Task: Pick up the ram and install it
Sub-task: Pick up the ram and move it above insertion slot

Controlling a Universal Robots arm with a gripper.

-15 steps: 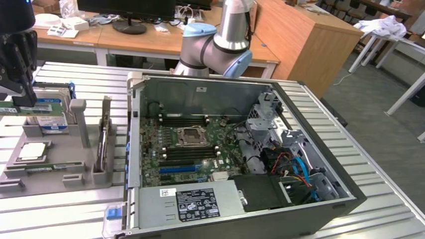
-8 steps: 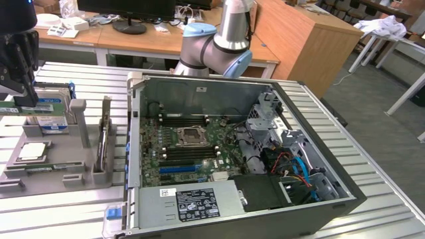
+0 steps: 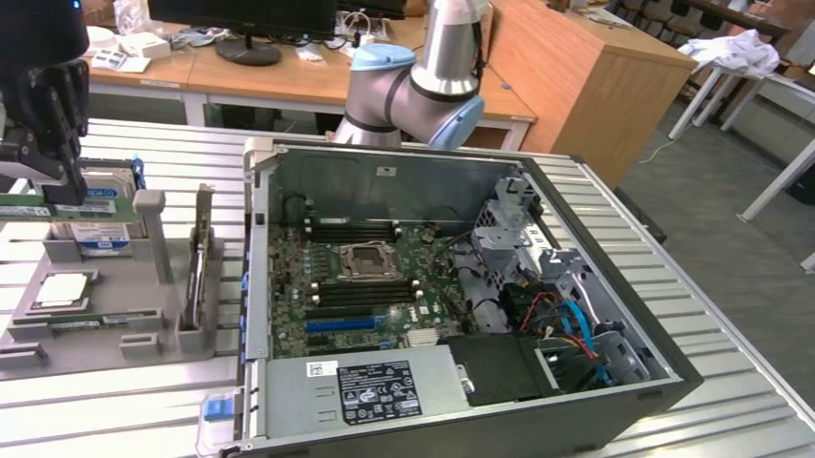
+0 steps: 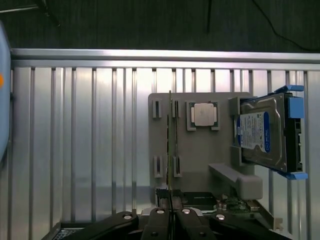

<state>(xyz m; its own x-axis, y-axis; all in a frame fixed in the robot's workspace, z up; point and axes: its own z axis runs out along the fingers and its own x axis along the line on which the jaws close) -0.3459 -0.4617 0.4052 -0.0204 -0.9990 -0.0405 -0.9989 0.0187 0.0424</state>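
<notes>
My gripper hangs at the exterior view's far left, above the grey parts tray, and is shut on the ram. The ram is a thin green stick lying level under the black fingers. In the wrist view the ram shows edge-on as a thin line running out from the shut gripper, over the tray's small slotted brackets. The open computer case lies to the exterior view's right, and its black memory slots flank the CPU socket.
The tray also holds a CPU chip, a silver hard drive with a blue label and an upright card. The arm's base stands behind the case. A ribbed metal tabletop surrounds everything.
</notes>
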